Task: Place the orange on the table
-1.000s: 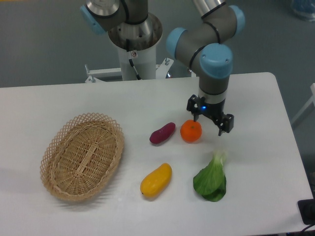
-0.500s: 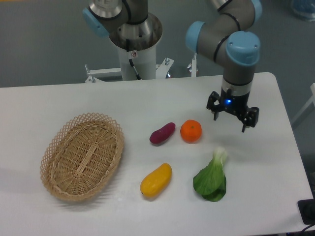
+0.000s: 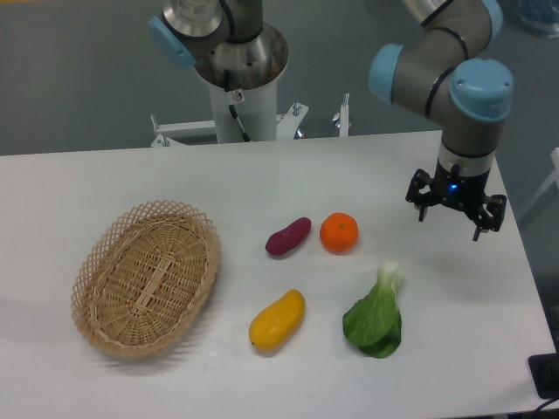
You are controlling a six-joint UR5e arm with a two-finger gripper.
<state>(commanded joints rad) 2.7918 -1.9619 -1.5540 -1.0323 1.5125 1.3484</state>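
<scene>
The orange (image 3: 339, 233) is a small round bright-orange fruit. It rests on the white table (image 3: 262, 179) near the middle, just right of a purple sweet potato. My gripper (image 3: 454, 214) hangs above the table's right side, well to the right of the orange and apart from it. Its fingers are spread open and hold nothing.
A purple sweet potato (image 3: 288, 236) lies left of the orange. A yellow mango-like fruit (image 3: 277, 319) and a green bok choy (image 3: 376, 316) lie nearer the front. An oval wicker basket (image 3: 146, 276) stands at the left. The arm's base (image 3: 238, 61) is at the back.
My gripper has moved right, away from the orange, from beside it to the table's right side. The orange has stayed in place on the table.
</scene>
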